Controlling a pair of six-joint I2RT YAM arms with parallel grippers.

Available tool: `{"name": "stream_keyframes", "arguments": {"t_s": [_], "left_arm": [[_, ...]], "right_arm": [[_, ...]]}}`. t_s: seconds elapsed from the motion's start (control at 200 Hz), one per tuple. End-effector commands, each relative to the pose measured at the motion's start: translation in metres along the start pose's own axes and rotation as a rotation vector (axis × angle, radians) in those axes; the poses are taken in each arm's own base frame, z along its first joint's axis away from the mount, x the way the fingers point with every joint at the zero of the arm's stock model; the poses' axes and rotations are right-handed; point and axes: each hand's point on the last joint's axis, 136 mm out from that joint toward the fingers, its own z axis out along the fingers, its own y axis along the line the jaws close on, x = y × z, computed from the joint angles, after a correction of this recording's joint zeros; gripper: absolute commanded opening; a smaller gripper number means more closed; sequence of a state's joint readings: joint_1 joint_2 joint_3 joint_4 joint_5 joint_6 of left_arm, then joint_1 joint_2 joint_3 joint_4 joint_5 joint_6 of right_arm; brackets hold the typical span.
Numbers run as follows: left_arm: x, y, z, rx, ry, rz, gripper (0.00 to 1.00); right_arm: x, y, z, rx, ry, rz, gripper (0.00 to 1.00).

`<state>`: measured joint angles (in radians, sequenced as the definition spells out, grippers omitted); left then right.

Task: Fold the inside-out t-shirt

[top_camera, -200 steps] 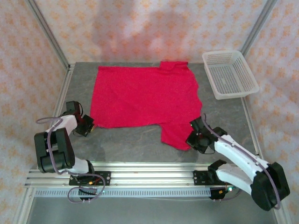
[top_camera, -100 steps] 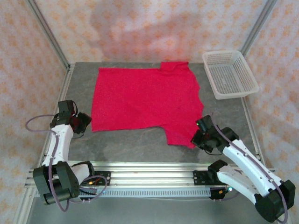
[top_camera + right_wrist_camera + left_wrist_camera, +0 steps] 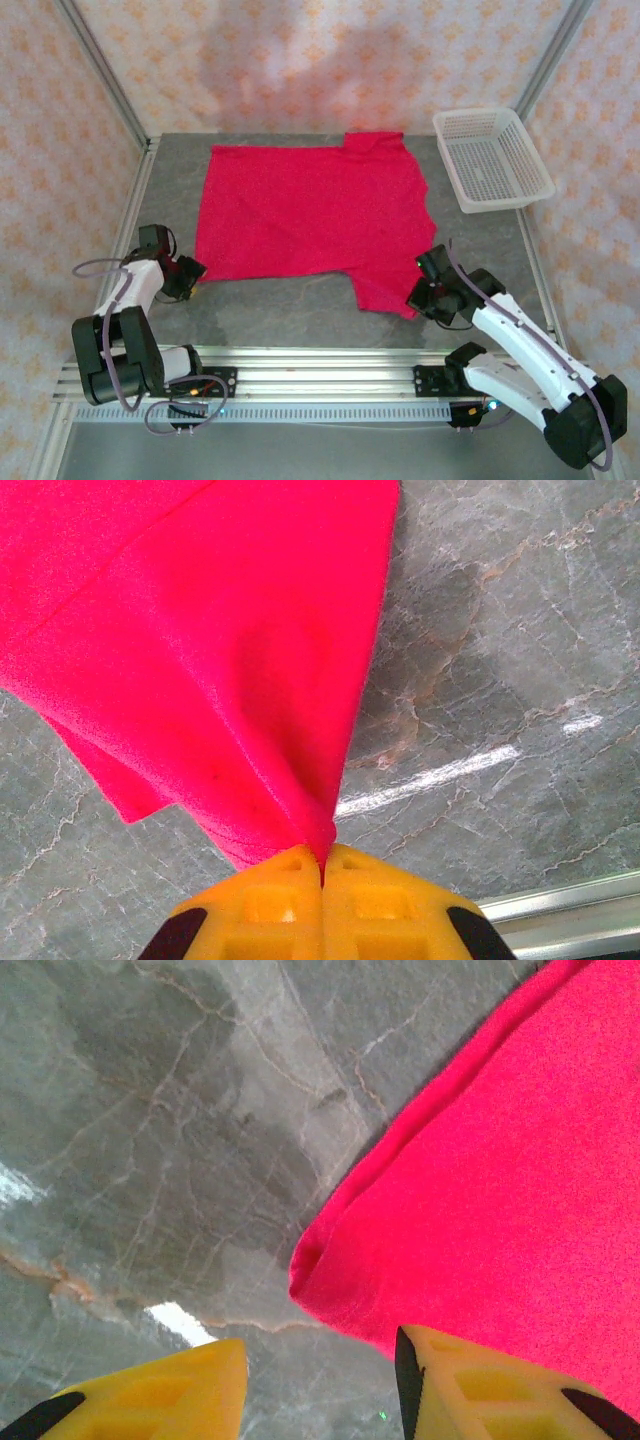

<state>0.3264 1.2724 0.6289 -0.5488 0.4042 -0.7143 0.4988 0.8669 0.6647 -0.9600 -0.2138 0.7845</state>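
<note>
The inside-out t-shirt (image 3: 310, 215), bright red, lies spread flat on the grey marble table, with one sleeve reaching toward the near right. My left gripper (image 3: 188, 272) sits low at the shirt's near-left corner. In the left wrist view the left gripper (image 3: 320, 1370) is open. The rolled corner of the t-shirt (image 3: 500, 1190) lies just ahead of the gap, and cloth runs under the right finger (image 3: 480, 1395). My right gripper (image 3: 322, 865) is shut on a pinched fold of the t-shirt (image 3: 200, 650), at the sleeve's near edge beside the right gripper (image 3: 418, 295).
A white plastic basket (image 3: 492, 160) stands at the back right of the table. The aluminium rail (image 3: 320, 375) with both arm bases runs along the near edge. Patterned walls and frame posts close in the left, back and right sides.
My left gripper has opened and let go of the shirt's near-left corner, which now rests on the table. The right gripper has stayed shut on the sleeve, shifting it slightly.
</note>
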Motion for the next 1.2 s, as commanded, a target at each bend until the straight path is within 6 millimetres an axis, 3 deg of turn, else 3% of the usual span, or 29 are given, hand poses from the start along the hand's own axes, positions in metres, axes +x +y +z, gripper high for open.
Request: {"name": "stream_keyframes", "arguments": {"t_s": [0.0, 0.275, 0.33, 0.425, 0.475, 0.841, 1.076, 1.196], "left_arm": [[-0.012, -0.004, 0.005, -0.011, -0.045, -0.004, 0.45], [-0.008, -0.007, 0.028, -0.038, -0.015, 0.007, 0.44], [-0.008, -0.006, 0.031, -0.047, -0.009, 0.011, 0.35], [-0.008, -0.004, 0.031, -0.065, -0.001, 0.026, 0.08], [-0.007, -0.003, 0.024, -0.077, 0.001, 0.044, 0.0], [0.002, -0.009, -0.055, -0.051, -0.04, 0.108, 0.0], [0.025, 0.0, -0.082, -0.023, -0.034, 0.137, 0.0], [0.03, 0.003, -0.084, -0.004, -0.043, 0.139, 0.0]], "right_arm": [[0.003, -0.002, 0.003, 0.005, 0.008, -0.014, 0.0], [0.003, -0.003, 0.006, 0.013, 0.015, -0.011, 0.0], [0.004, -0.002, 0.005, 0.012, 0.018, -0.012, 0.0], [0.004, -0.004, 0.0, 0.022, 0.017, -0.018, 0.0], [0.004, -0.008, -0.007, 0.036, 0.01, -0.025, 0.0], [0.018, -0.035, -0.058, 0.041, -0.006, -0.063, 0.0], [0.048, -0.053, -0.079, 0.022, 0.089, -0.048, 0.0], [0.048, -0.049, -0.079, -0.005, 0.084, -0.036, 0.0]]}}
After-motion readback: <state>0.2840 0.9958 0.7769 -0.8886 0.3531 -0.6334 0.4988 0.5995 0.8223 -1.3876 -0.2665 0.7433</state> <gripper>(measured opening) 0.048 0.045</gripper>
